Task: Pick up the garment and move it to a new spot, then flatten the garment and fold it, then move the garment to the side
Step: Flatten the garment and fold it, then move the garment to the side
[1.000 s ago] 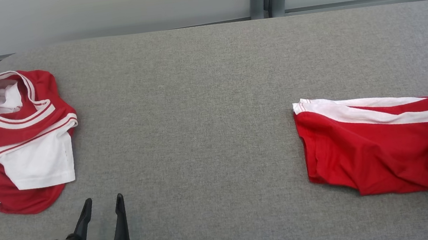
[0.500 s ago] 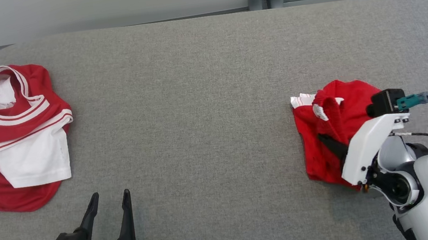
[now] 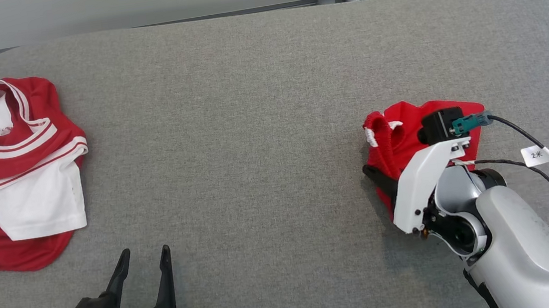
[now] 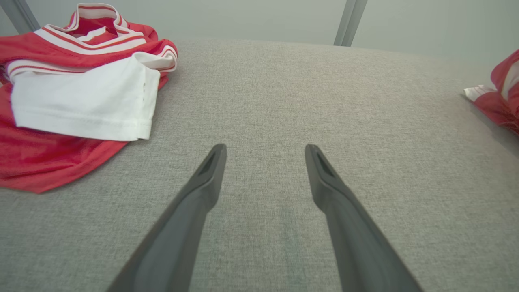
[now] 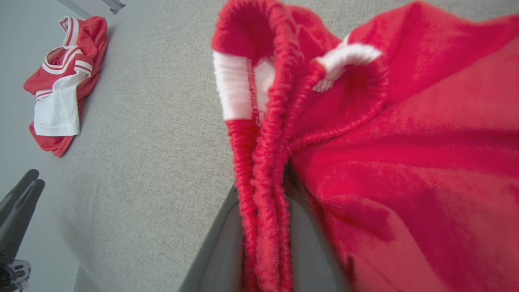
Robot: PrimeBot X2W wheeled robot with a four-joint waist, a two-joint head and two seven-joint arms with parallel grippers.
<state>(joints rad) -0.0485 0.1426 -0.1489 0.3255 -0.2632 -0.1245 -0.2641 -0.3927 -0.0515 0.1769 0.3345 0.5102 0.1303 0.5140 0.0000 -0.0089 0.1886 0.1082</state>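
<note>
My right end effector [image 3: 370, 172] reaches leftward, pinching the bunched red fabric shorts [image 3: 404, 131]; my left end effector [image 3: 143, 253] hovers, spread wide.

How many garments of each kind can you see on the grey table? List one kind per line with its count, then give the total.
red-and-white jersey: 1
red shorts: 1
Total: 2
</note>
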